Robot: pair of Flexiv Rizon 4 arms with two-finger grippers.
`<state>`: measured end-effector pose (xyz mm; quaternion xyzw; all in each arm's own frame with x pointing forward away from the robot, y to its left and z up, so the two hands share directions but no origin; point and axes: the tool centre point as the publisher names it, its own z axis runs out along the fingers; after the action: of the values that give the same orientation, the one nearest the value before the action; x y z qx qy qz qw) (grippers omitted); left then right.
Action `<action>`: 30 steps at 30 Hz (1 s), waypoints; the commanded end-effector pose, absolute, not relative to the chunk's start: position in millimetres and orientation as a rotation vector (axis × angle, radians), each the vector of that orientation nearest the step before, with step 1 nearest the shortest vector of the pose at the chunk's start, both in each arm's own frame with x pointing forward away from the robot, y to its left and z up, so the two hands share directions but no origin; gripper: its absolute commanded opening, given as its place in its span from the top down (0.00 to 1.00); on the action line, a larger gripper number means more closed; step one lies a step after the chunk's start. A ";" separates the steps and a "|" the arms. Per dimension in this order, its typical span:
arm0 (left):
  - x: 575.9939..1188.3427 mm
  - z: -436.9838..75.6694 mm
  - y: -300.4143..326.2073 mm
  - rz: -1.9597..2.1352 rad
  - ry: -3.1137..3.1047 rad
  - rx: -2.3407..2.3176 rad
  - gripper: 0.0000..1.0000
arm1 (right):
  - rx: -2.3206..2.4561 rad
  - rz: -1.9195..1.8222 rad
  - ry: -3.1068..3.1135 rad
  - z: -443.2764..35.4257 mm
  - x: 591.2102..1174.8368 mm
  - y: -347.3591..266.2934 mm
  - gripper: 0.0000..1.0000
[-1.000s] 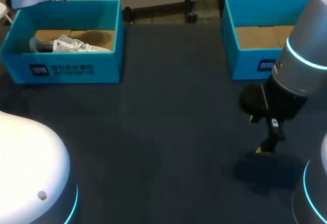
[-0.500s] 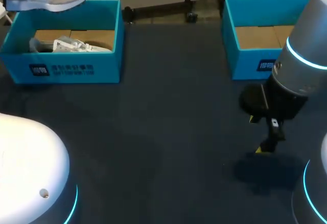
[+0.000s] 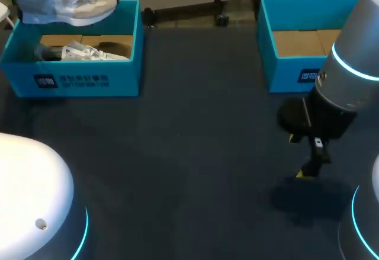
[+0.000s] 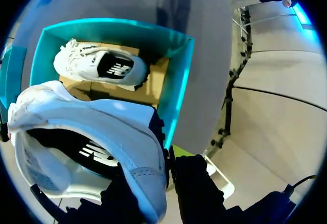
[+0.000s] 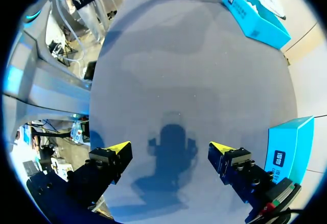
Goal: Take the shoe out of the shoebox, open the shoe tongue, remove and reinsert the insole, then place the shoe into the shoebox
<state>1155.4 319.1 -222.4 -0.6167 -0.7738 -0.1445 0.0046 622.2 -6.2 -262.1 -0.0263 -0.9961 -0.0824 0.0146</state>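
A white shoe [image 3: 65,3] hangs above the back rim of the left blue shoebox [image 3: 74,79]. In the left wrist view my left gripper [image 4: 159,180] is shut on the heel end of this shoe [image 4: 87,132], a dark finger on each side of it. Under it, inside the shoebox [image 4: 176,89], a second white shoe [image 4: 102,67] stands on its sole; the head view shows this second shoe [image 3: 83,53] too. My right gripper [image 3: 302,156] stands open and holds nothing, well above the dark table at the right; in its own view the right gripper [image 5: 168,147] has only tabletop between its fingers.
A second blue shoebox [image 3: 296,41] stands at the back right, just beyond my right arm; the right wrist view shows this box [image 5: 286,142] beside the gripper. The dark table [image 3: 195,141] stretches between the two boxes. My left arm's white base [image 3: 29,195] fills the front left corner.
The held shoe has come in from the top left and moved right and down, to above the left box's back rim. My right arm has not moved.
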 end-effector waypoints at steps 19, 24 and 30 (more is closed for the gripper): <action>1186.1 -252.5 317.5 -0.475 -2.402 -1.923 1.00 | -0.082 -0.257 -3.101 -263.7 622.0 -6.1 0.00; 1186.1 -252.5 317.5 -0.475 -2.402 -1.923 1.00 | -0.082 -0.257 -3.101 -263.7 622.0 -6.1 0.00; 1186.9 -262.3 309.2 -0.498 -2.379 -1.918 1.00 | -0.082 -0.257 -3.101 -263.7 622.0 -6.1 0.00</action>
<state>1185.9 317.1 -255.1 -0.6172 -0.7709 -0.1563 0.0165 622.2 -6.2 -262.1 -0.0263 -0.9961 -0.0824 0.0146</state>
